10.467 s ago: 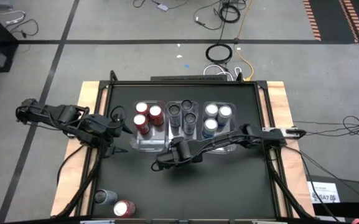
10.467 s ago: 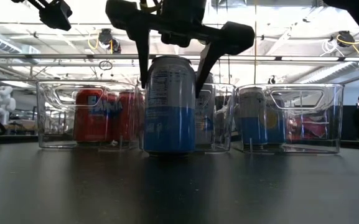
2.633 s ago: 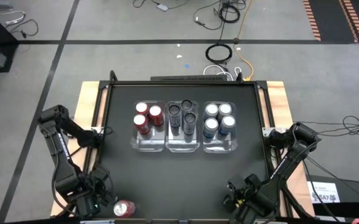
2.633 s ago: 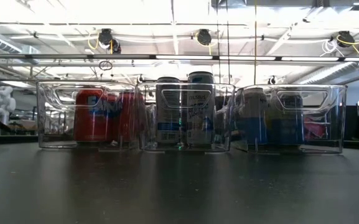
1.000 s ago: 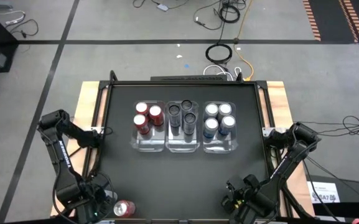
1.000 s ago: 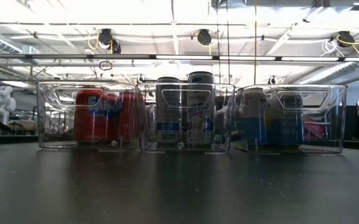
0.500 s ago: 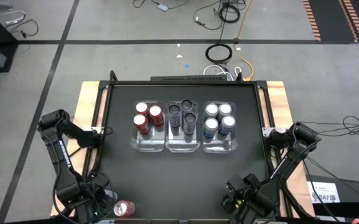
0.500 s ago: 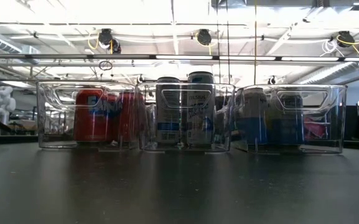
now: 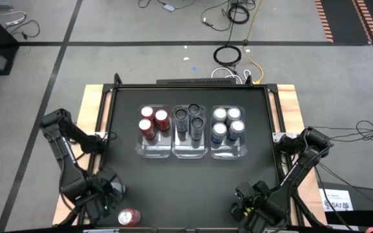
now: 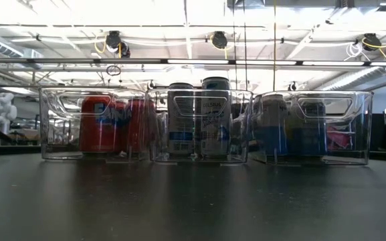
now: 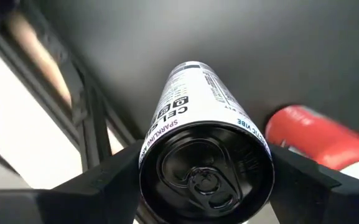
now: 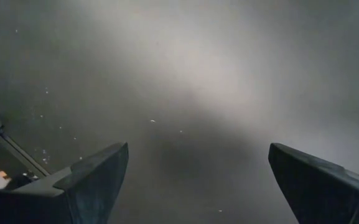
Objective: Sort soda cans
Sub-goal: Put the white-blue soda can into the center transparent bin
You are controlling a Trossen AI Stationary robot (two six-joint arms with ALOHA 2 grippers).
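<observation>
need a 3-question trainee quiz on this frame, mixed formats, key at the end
1. True or false: the left gripper is shut on a silver can.
2. Which bin holds four cans? A: left bin B: middle bin C: right bin
3. Fill in: the can loose on the table near the left gripper is ____.

Key: 1 true. 2 C. 3 red.

bright overhead ceiling lights [image 10: 179, 13], glare, right wrist view hazy
</observation>
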